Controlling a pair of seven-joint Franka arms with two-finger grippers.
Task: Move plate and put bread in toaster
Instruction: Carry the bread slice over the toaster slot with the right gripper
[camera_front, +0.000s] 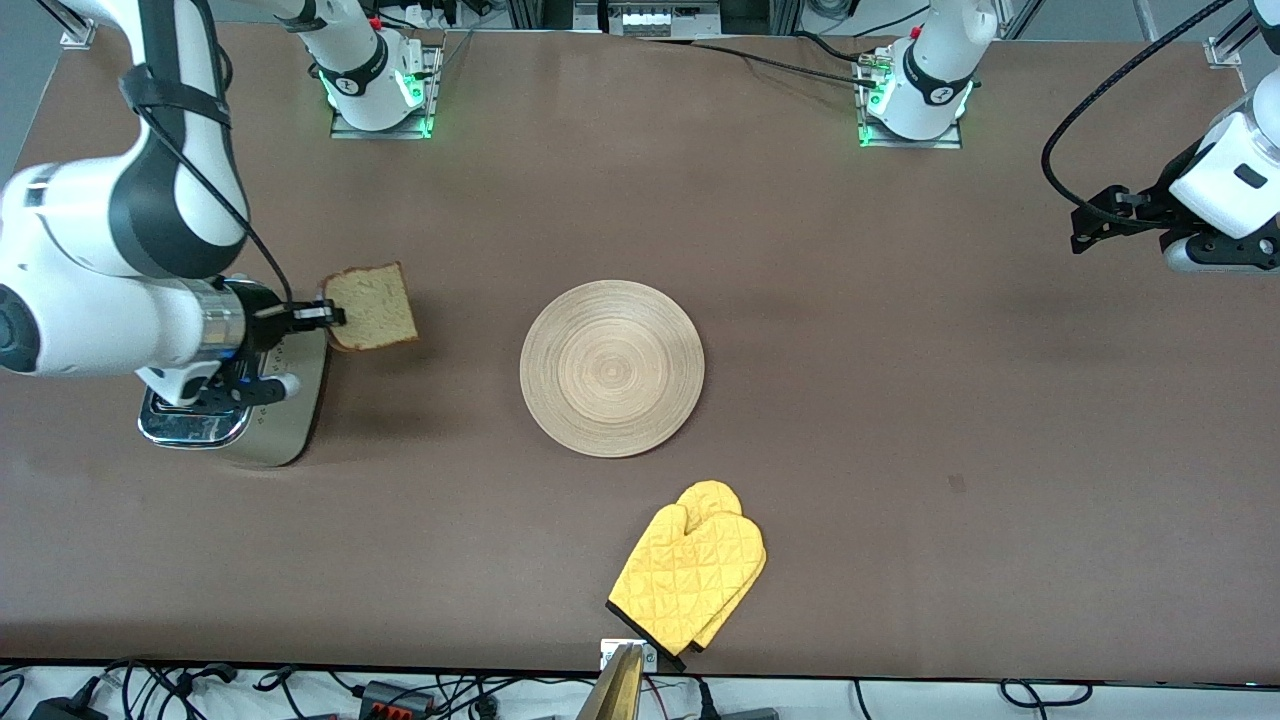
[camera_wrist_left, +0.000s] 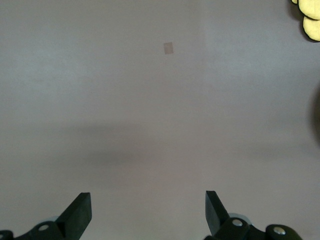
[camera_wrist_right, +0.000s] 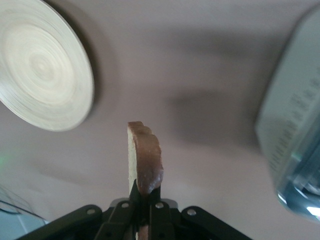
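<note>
My right gripper (camera_front: 335, 317) is shut on the bread (camera_front: 373, 306), a pale slice with a dark brown crust, held on edge in the air just beside the toaster (camera_front: 290, 420). In the right wrist view the bread (camera_wrist_right: 142, 157) stands up from the closed fingers, with the toaster (camera_wrist_right: 295, 135) to one side and the plate (camera_wrist_right: 42, 75) to the other. The beige, chrome-topped toaster sits at the right arm's end of the table, partly hidden by the arm. The round wooden plate (camera_front: 612, 368) lies bare mid-table. My left gripper (camera_wrist_left: 148, 212) waits open over bare table at the left arm's end.
A yellow quilted oven mitt (camera_front: 690, 572) lies near the table's front edge, nearer the front camera than the plate; its tip (camera_wrist_left: 311, 20) shows in the left wrist view. Brown tabletop (camera_front: 900, 400) spreads between the plate and the left arm.
</note>
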